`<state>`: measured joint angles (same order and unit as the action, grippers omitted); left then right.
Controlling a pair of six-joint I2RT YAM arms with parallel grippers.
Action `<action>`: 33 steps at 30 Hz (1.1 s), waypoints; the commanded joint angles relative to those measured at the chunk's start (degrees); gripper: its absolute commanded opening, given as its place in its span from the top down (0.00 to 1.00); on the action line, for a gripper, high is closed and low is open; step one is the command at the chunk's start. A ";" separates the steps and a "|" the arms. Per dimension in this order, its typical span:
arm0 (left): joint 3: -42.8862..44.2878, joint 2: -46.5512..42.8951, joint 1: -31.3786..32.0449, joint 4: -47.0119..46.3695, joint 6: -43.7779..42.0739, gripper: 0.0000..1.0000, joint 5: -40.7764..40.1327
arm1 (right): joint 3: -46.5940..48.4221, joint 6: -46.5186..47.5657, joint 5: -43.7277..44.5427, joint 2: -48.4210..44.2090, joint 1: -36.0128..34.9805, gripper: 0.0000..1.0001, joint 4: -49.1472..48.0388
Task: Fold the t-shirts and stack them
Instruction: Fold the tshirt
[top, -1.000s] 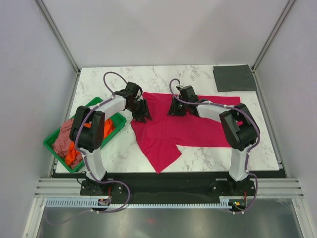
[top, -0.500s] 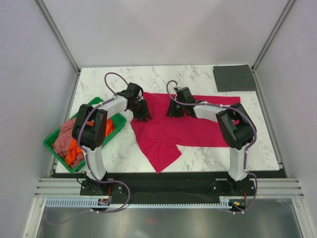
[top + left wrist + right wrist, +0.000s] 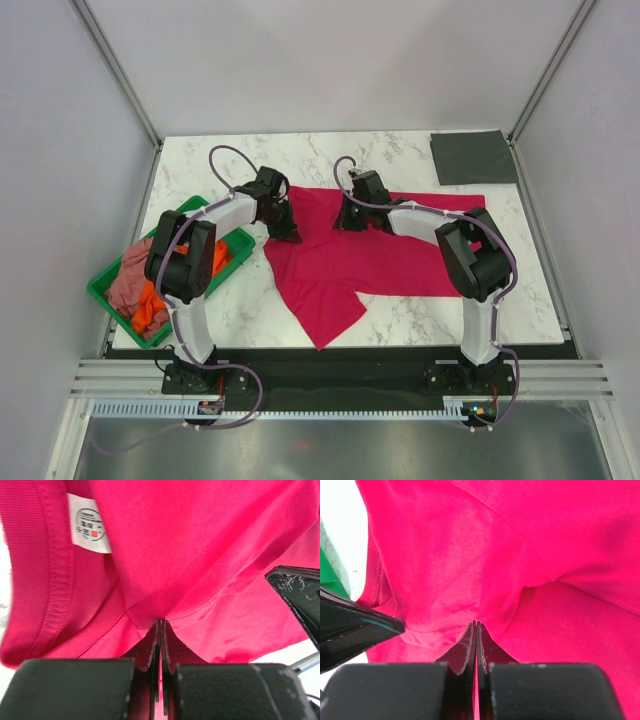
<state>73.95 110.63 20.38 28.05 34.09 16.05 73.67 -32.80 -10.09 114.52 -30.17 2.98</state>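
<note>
Where the top view looks down on the marble table point(image 3: 400, 160), the crimson-red t-shirt point(image 3: 380, 262) lies spread mid-table, left gripper point(image 3: 286, 230) and right gripper point(image 3: 346, 220) both down on its far-left part; pink tee point(image 3: 125, 282) and orange tee point(image 3: 150, 318) sit in the green tray point(image 3: 100, 292), dark grey tee point(image 3: 472, 157) folded at the far right corner. Left wrist: jaws clamped on a pinch of the red fabric below the collar's white label point(image 3: 89, 524). Right wrist: jaws pinched tight on another fold of the same shirt.
</note>
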 commanded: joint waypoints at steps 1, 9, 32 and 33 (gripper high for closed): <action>-0.04 -4.45 0.27 -1.16 1.33 0.98 -2.69 | 2.09 -0.43 0.95 -1.14 -0.24 1.00 0.62; -3.99 -6.39 0.36 -1.16 0.72 0.62 -3.22 | 0.96 -1.30 6.04 -3.25 -1.47 0.85 4.58; -0.04 -0.41 0.62 -1.33 1.95 0.86 -5.42 | 1.83 -3.94 9.73 1.93 -2.87 0.73 3.70; -0.04 -0.50 0.62 -1.25 1.78 0.88 -5.59 | 1.92 -4.03 9.74 2.02 -2.87 0.73 3.70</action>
<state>71.85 110.24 20.75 27.66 35.03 12.10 74.08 -36.21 -1.52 115.50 -32.53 7.53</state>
